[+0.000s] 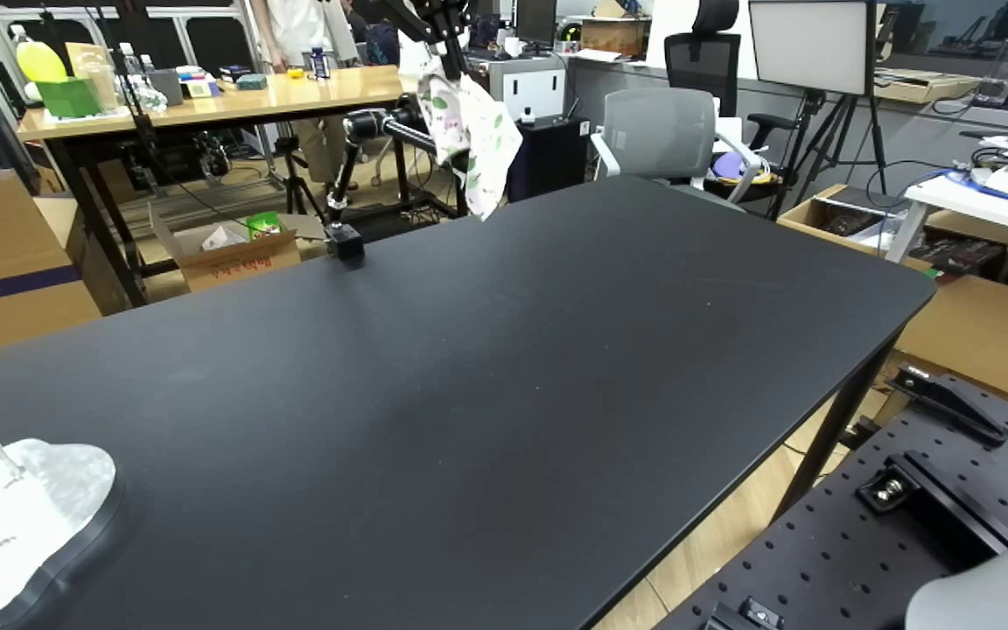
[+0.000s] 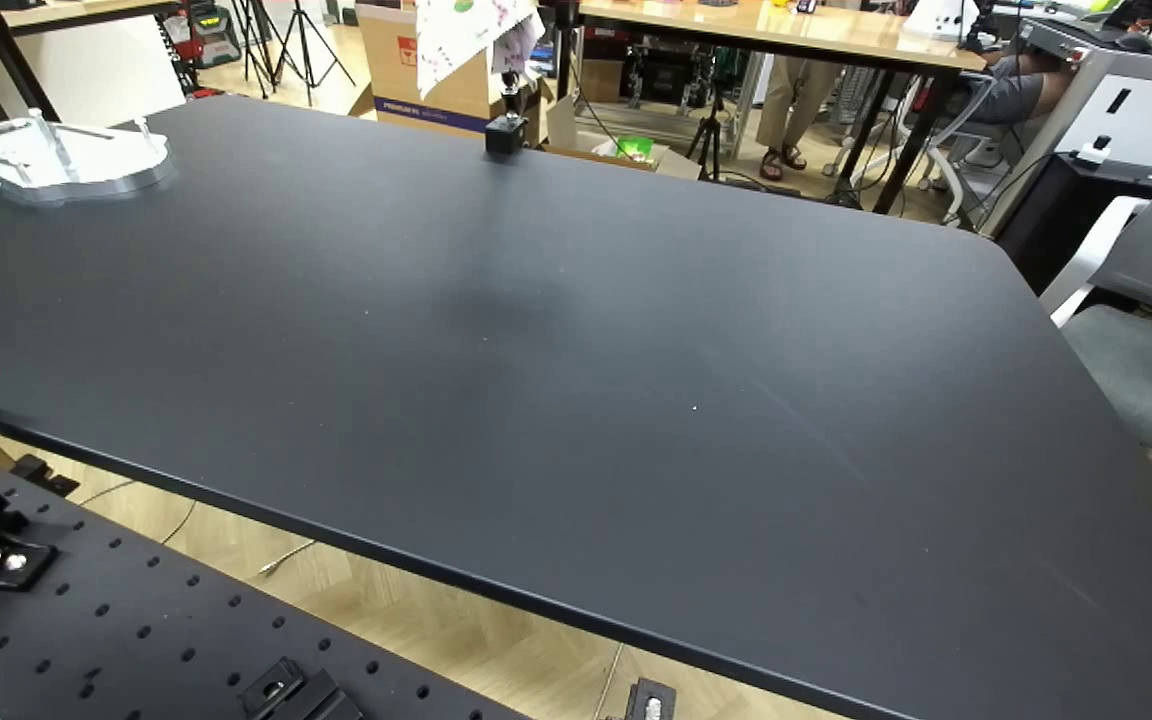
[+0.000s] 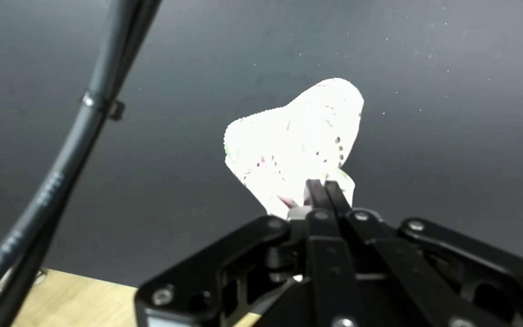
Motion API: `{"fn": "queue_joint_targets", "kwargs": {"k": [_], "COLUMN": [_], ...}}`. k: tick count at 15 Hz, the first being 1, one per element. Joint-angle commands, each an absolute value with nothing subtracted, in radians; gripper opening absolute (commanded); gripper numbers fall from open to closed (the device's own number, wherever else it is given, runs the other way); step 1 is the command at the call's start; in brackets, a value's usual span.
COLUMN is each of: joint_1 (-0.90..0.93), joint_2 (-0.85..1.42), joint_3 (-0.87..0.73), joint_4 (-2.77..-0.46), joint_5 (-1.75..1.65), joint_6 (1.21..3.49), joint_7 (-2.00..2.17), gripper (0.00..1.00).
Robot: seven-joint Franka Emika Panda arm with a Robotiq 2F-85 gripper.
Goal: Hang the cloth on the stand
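Note:
The cloth (image 1: 482, 131) is white with green and pink prints. It hangs down from my gripper (image 1: 453, 70) at the top of an exterior view, above the table. Its lower part also shows at the top of an exterior view (image 2: 466, 40), where the gripper is out of frame. In the wrist view the fingers (image 3: 323, 184) are closed together with the cloth (image 3: 302, 131) bunched at their tips and spreading beyond them. A white, wavy-edged board with several upright pegs rests on the table; it also shows at the far left (image 2: 121, 165).
The black table (image 1: 486, 394) lies under the gripper. A jointed black mount is clamped at the table's edge (image 1: 346, 242), close to the hanging cloth; its clamp also shows in an exterior view (image 2: 505, 135). A perforated base plate (image 1: 828, 560) adjoins the table. Cables (image 3: 84, 131) cross the wrist view.

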State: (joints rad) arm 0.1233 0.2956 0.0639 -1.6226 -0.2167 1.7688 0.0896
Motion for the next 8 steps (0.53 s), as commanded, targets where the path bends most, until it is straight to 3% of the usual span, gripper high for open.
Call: {"fn": "queue_joint_targets", "kwargs": {"k": [1,8], "joint_1": [0.117,0.12], "joint_2": [0.321,0.36], "joint_3": [0.053,0.057], "joint_4": [-1.588,-1.565], "joint_5": [-0.206,-0.212], "joint_6": [1.741,1.751], "joint_7": [0.102,0.06], "gripper": [0.01,0.01]}}
